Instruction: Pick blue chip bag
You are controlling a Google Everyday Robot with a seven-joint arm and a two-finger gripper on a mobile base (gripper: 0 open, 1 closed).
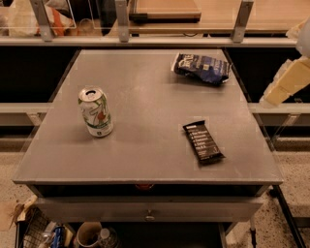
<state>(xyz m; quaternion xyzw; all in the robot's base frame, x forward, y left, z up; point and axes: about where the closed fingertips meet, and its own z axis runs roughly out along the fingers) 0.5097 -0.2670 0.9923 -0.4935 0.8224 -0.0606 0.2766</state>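
Note:
The blue chip bag (pixel 202 68) is a crumpled dark navy foil bag with white lettering. It lies at the far right of the grey table (pixel 145 116), near the back edge. My gripper (pixel 286 82) shows as a cream-coloured part of the arm at the right edge of the camera view. It is off the table's right side, to the right of the bag and a little nearer than it, and apart from it. It holds nothing that I can see.
A green and white soda can (pixel 96 111) stands upright on the left of the table. A flat black bar wrapper (pixel 203 142) lies at the front right. A railing and a wooden counter (pixel 164 9) run behind the table. Clutter sits on the floor under the front edge.

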